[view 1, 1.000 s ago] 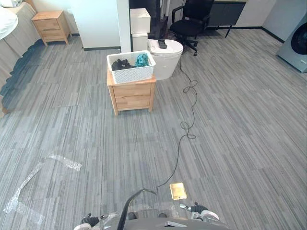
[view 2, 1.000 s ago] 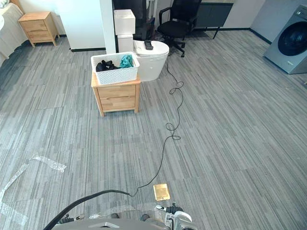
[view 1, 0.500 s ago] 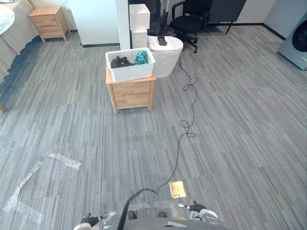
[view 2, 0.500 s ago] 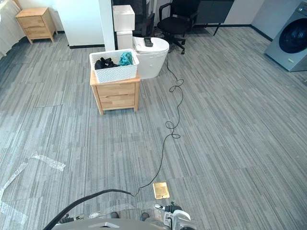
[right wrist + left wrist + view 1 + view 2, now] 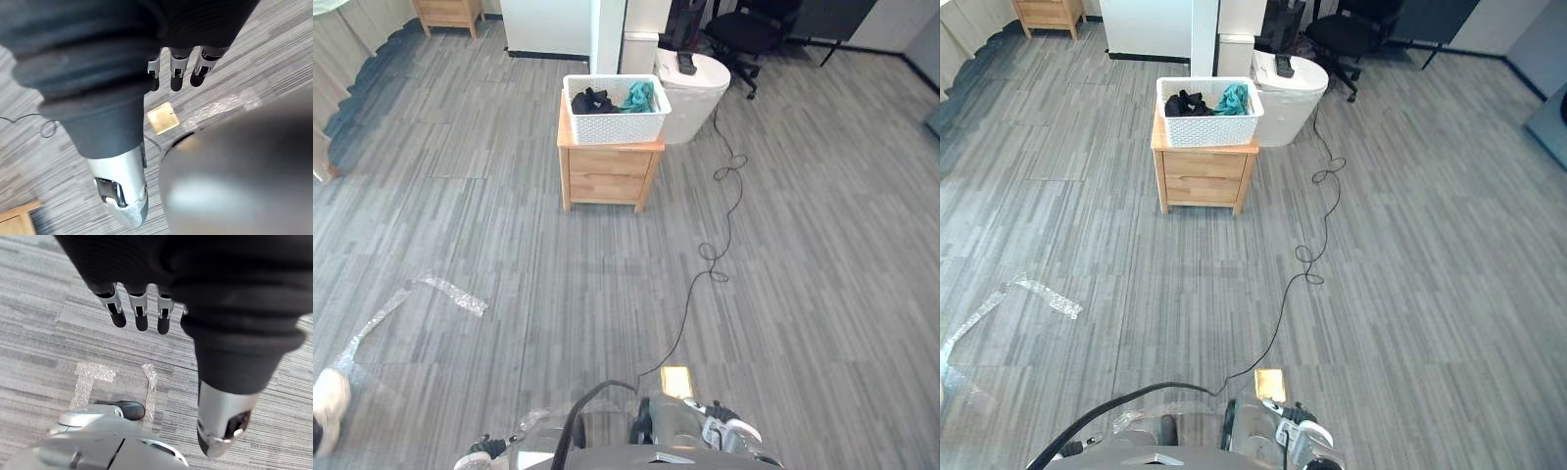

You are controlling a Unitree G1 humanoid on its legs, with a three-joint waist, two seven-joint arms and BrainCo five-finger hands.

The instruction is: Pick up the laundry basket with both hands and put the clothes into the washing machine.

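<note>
White laundry basket (image 5: 615, 122): where from the hands? (Obs. 1)

Far ahead, a touch left of centre, on a wooden nightstand (image 5: 607, 178). Black and teal clothes (image 5: 595, 101) lie inside. Long axis runs left to right, so one short end faces each hand. (Obs. 2)

Hand state? (Obs. 1)

Left hand (image 5: 141, 318) and right hand (image 5: 177, 78) hang low by the body, fingers straight, holding nothing. Both are well apart from the basket, neither clearly nearer. (Obs. 2)

Obstructions? (Obs. 1)

Open grey floor lies between. Clear tape strips (image 5: 450, 294) near left, brass floor plate (image 5: 676, 383) near centre, a person's shoe (image 5: 328, 406) at the near left edge. White toilet (image 5: 700, 90) stands just right of the nightstand and crowds that side, I judge. Office chair (image 5: 744, 29) is farther right. Grey corner at the far right edge is probably the washing machine (image 5: 1553, 122). (Obs. 2)
</note>
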